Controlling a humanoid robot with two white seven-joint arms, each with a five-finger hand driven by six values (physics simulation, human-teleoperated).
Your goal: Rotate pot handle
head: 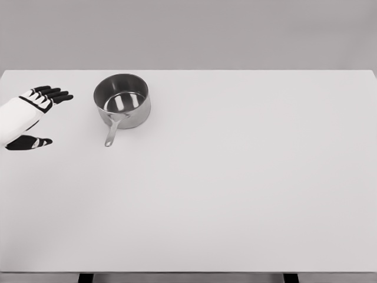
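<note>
A small steel pot [122, 99] stands upright on the white table [235, 177], towards the back left. Its handle [111, 134] points toward me and slightly left. My left hand [36, 115] hovers to the left of the pot, a clear gap away from it. The black fingers [56, 94] are stretched out toward the pot and the thumb [29, 142] is spread below them, with nothing held. The pot looks empty inside. My right arm does not show.
The table's back edge [188, 71] runs just behind the pot. The front edge [188, 272] lies at the bottom of the view, with two dark legs under it.
</note>
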